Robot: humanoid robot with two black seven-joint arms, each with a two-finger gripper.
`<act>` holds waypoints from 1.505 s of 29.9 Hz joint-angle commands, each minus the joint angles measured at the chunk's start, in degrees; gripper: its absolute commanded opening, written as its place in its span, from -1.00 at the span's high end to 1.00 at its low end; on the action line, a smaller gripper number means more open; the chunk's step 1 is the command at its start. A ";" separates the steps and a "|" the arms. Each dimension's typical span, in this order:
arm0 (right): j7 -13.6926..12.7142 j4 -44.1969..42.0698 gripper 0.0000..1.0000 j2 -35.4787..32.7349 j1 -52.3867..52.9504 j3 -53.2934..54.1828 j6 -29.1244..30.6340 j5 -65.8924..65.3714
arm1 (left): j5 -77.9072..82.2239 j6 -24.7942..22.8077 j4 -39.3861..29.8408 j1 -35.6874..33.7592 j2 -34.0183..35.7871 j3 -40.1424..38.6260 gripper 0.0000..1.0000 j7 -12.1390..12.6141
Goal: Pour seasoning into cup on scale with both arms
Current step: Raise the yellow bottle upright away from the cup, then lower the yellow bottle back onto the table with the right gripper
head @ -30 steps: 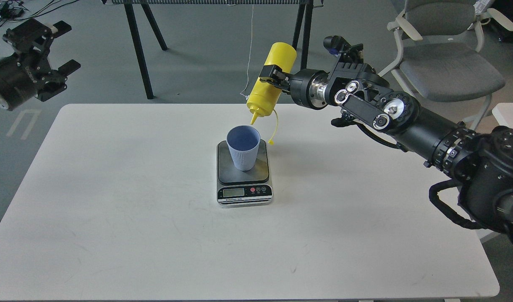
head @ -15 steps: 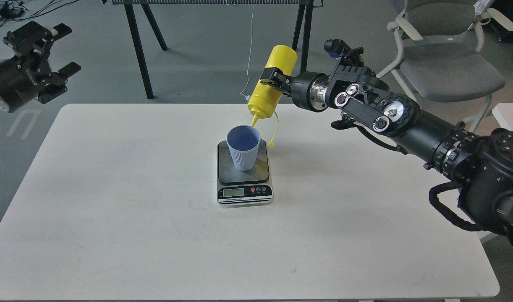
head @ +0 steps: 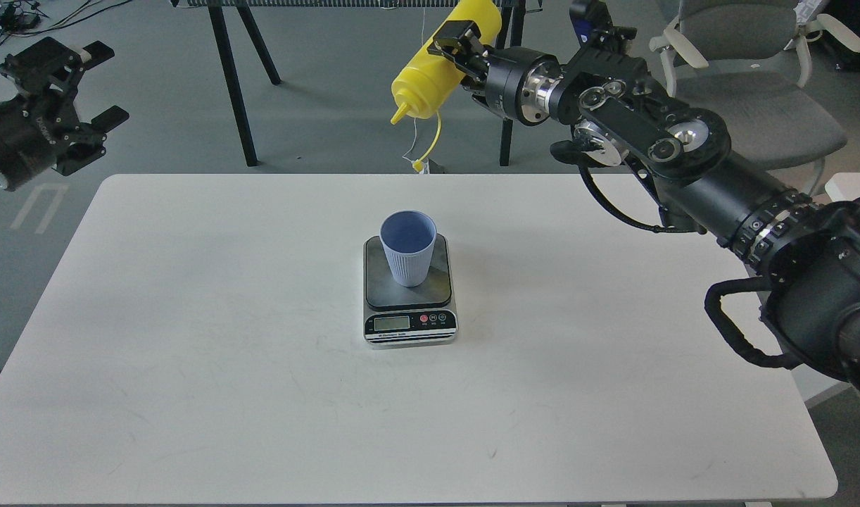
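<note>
Scale [head: 409,296] sits near the middle of the white counter [head: 191,352], its silver front with the display and round buttons facing the camera. Standing upright on the scale's dark platform is the light blue ribbed cup [head: 408,248], mouth open to the top. Well above and behind the scale, past the counter's far edge, the yellow squeeze bottle [head: 433,70] hangs in the air, tilted steeply so that its pointed nozzle aims down and to the left of the scale, well apart from the cup's rim. Its small cap dangles on a thin yellow tether below the nozzle, also behind the scale and clear of the counter. The right gripper [head: 458,42] has its jaws pinching the bottle around its upper body, one black finger visible across the yellow plastic, and the right arm [head: 683,148] stretches back from there toward the lower right of the scale. Far to the left of the scale, off the counter's edge and over the grey floor, the left gripper [head: 96,84] hovers with its jaws spread and nothing between them. A grey office chair [head: 747,105] stands on the floor far behind and to the right of the scale.
</note>
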 commanded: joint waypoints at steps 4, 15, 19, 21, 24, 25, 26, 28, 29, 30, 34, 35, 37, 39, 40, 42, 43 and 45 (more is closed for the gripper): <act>-1.19 2.53 0.67 -4.46 2.08 11.21 0.89 12.31 | 0.00 0.00 0.64 0.01 -0.05 0.27 -1.00 0.00; -3.39 16.42 0.67 -33.03 -8.62 17.36 5.28 52.74 | 0.35 0.00 0.73 0.36 -0.05 0.80 -1.00 0.00; -3.48 17.74 0.67 -37.44 -19.86 23.77 12.04 65.92 | 0.26 0.00 0.73 1.33 0.04 0.80 -1.00 0.00; -3.39 17.92 0.67 -37.88 -25.49 27.90 12.90 70.15 | 0.35 0.00 0.73 1.42 0.13 0.80 -1.00 0.00; -3.30 18.97 0.67 -37.71 -34.02 34.23 12.90 73.68 | 0.44 0.00 0.73 1.42 0.13 0.80 -1.00 0.00; -3.21 19.76 0.67 -37.10 -37.61 36.25 12.90 74.47 | 0.44 0.00 0.64 1.42 0.13 0.88 -1.00 0.00; -2.95 20.37 0.67 -36.74 -40.17 37.22 12.90 74.91 | 0.44 0.00 0.64 1.51 0.13 0.97 -1.00 0.00; -2.60 21.26 0.67 -34.73 -45.01 38.46 12.90 75.88 | 0.61 0.00 0.64 1.77 0.13 1.06 -0.99 0.00; -2.51 21.35 0.67 -33.24 -46.77 38.64 12.90 76.23 | 0.61 0.00 0.64 1.94 0.13 1.15 -1.00 0.00; -2.16 21.35 0.67 -31.48 -48.70 38.64 12.90 76.50 | 0.61 0.00 0.55 1.95 0.13 1.15 -1.00 0.00; -1.37 21.35 0.67 -25.24 -53.98 38.55 12.90 76.50 | 0.70 0.00 0.55 2.12 -0.05 1.15 -1.00 0.00; -1.37 21.35 0.67 -23.31 -54.78 38.55 12.90 76.41 | 0.70 0.00 0.55 2.12 -0.05 1.15 -1.00 0.00; -1.37 21.35 0.67 -20.23 -55.75 38.38 12.90 76.32 | 0.79 0.00 0.55 2.04 -0.22 1.15 -1.00 0.00; -1.28 21.35 0.67 -17.77 -56.36 37.94 12.90 76.15 | 0.79 0.00 0.55 2.03 -0.40 1.15 -0.99 0.00; -1.28 21.35 0.67 -16.62 -56.45 37.76 12.90 76.06 | 0.79 0.00 0.55 2.03 -0.49 1.24 -1.00 0.00; -1.19 21.35 0.67 -13.99 -56.54 37.50 12.90 75.71 | 0.79 0.00 0.46 2.03 -0.66 1.59 -1.00 0.00; -1.19 21.09 0.67 -12.58 -56.63 37.32 12.90 75.62 | 0.79 0.00 0.46 2.03 -0.66 1.59 -1.00 0.00; -1.19 20.91 0.67 -10.65 -56.89 37.23 12.90 75.18 | 0.79 0.00 0.38 2.03 -0.75 1.59 -1.00 0.00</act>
